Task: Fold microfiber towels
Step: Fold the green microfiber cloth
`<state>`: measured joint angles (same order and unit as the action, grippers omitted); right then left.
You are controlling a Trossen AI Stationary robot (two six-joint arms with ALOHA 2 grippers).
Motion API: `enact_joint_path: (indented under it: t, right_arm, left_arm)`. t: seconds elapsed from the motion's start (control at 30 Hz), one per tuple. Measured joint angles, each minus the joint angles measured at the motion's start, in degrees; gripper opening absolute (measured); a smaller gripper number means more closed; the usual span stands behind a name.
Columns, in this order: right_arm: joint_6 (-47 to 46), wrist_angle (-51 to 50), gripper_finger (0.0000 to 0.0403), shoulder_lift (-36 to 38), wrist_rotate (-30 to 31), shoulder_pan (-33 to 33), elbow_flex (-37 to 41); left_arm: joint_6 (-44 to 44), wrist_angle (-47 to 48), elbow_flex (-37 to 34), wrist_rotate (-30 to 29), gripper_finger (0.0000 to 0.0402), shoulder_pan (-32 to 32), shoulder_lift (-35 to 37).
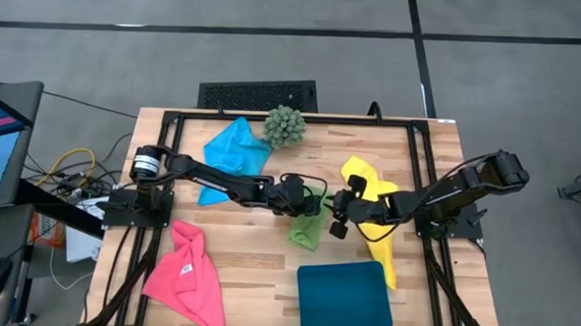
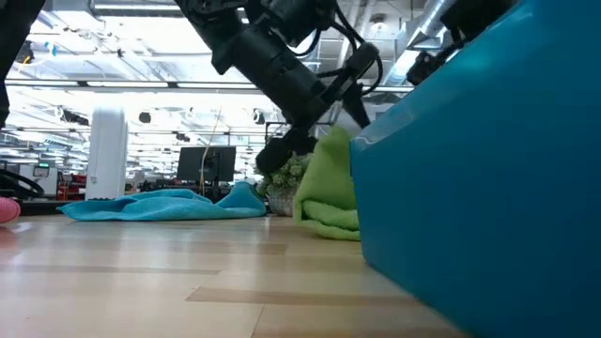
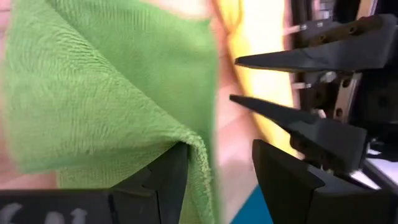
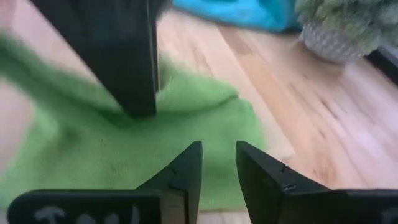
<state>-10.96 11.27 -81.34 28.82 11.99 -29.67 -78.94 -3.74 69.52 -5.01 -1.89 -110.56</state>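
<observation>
No legible text, labels or numbers.

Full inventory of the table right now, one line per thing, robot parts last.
Blue towel: 1, sky blue, crumpled, far left of table, beside the plant.
Green towel: 1, lime green, table centre, between the two tools.
Yellow towel: 1, yellow, right of centre, under the right arm.
Pink towel: 1, hot pink, near left corner.
Tray: 1, dark teal, near edge, right of centre.
Spiky ball plant: 1, green, far edge, centre.
Table: 1, light wood.
Left tool: 1, dark, at centre, fingers parted around a fold of the green towel.
Right tool: 1, dark, fingers parted, over the green towel, holding nothing.
</observation>
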Motion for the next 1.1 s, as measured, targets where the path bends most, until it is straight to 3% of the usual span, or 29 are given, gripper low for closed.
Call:
enact_joint_path:
  t: [0.23, 0.43, 0.6, 0.97, 1.1]
  right_arm:
    - [0.34, -1.6, 0.0122, 4.88, -0.02, 0.0, -0.01]
    - [0.12, -1.92, 0.0122, 4.54, -0.2, 0.02, -0.04]
    - [-0.17, -1.87, 0.0122, 4.05, -0.78, 0.37, 0.02]
    - [-1.11, -1.41, 0.0122, 4.02, -1.9, 6.33, -0.04]
    - [-1.25, -1.93, 0.0122, 4.02, -1.86, 7.34, -0.03]
  left_arm:
    - [-0.85, -2.0, 0.02, 1.95, 0.0173, -0.07, -2.09]
    - [-0.84, -7.48, 0.04, 4.25, 0.0173, -0.07, -4.14]
    - [2.02, -7.64, 0.08, 2.3, 0.0173, 0.07, -4.05]
    - [-4.64, -9.93, 0.28, 6.6, 0.0173, -0.02, -8.42]
    - [-2.14, -11.64, 0.13, 7.73, 0.0173, 0.34, -8.28]
